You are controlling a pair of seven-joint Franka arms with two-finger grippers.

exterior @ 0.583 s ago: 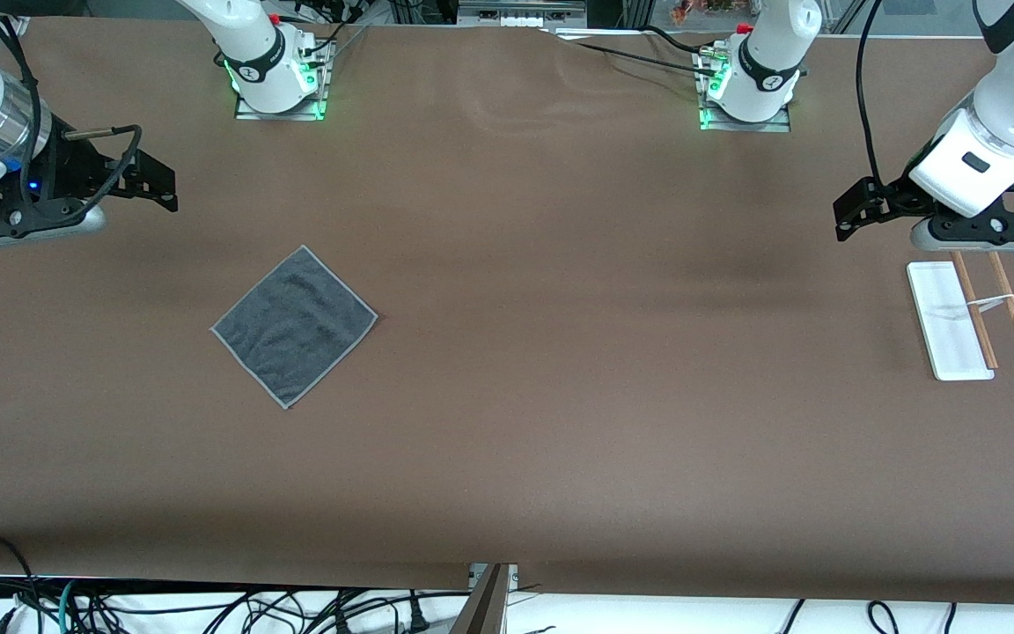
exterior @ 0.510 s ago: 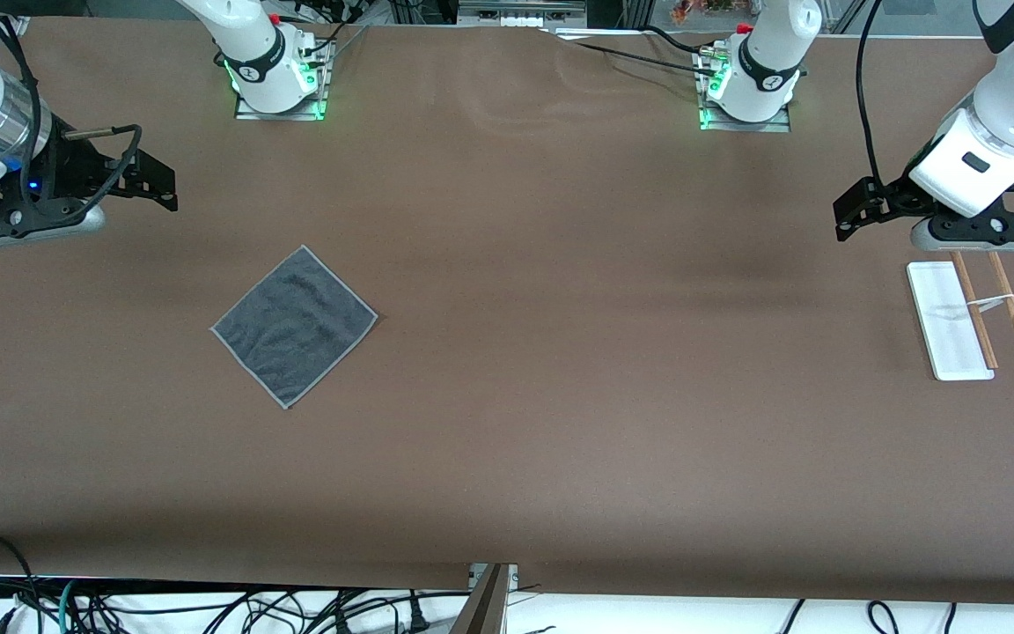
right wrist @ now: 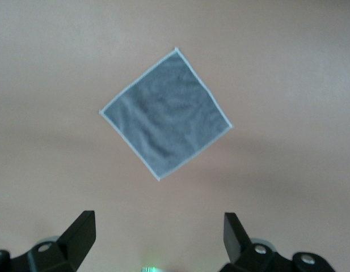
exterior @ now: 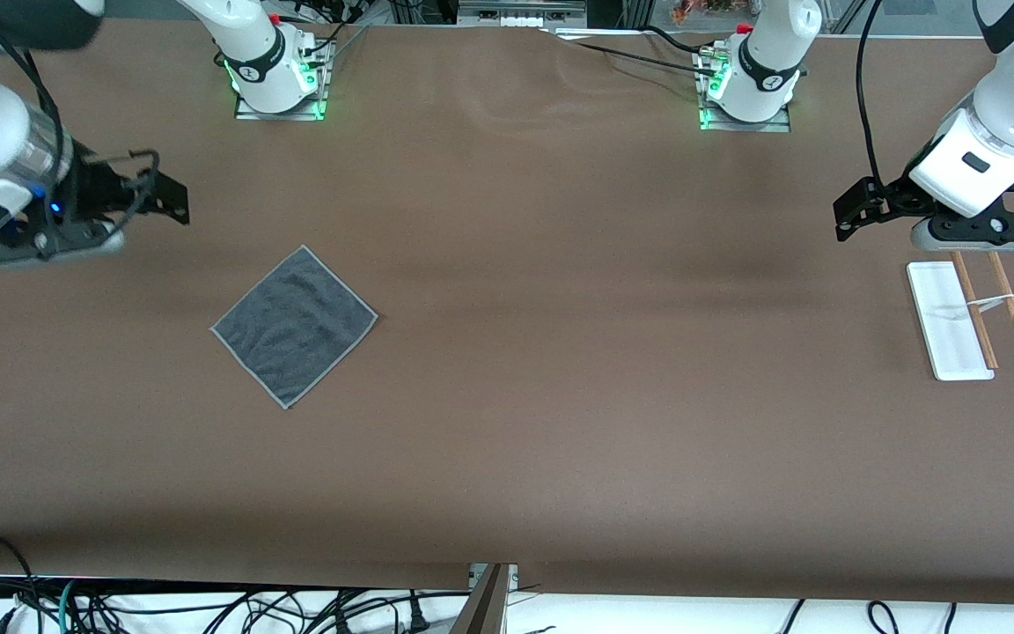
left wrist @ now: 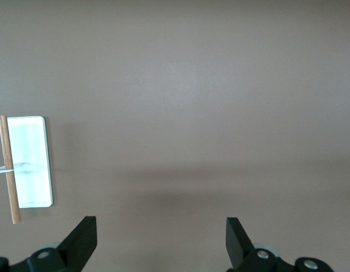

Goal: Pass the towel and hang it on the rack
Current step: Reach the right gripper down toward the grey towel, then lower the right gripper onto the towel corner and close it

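The towel (exterior: pixel 294 326) lies flat on the brown table toward the right arm's end, dark grey side up with a pale hem; it also shows in the right wrist view (right wrist: pixel 166 113). My right gripper (exterior: pixel 174 198) is open and empty in the air, off the towel's corner that points toward the robots' bases (right wrist: pixel 159 215). The rack (exterior: pixel 969 319) stands at the left arm's end: two brown rods over a white base, also in the left wrist view (left wrist: pixel 30 164). My left gripper (exterior: pixel 845 216) is open and empty in the air beside the rack (left wrist: pixel 160 221).
The two arm bases (exterior: pixel 278 79) (exterior: pixel 749 84) with green lights stand along the table's edge farthest from the front camera. Cables (exterior: pixel 208 608) hang below the table's near edge. The wide brown tabletop (exterior: pixel 560 352) lies between towel and rack.
My right gripper has shifted a little toward the towel and the table's middle. The left arm, the towel and the rack have not moved.
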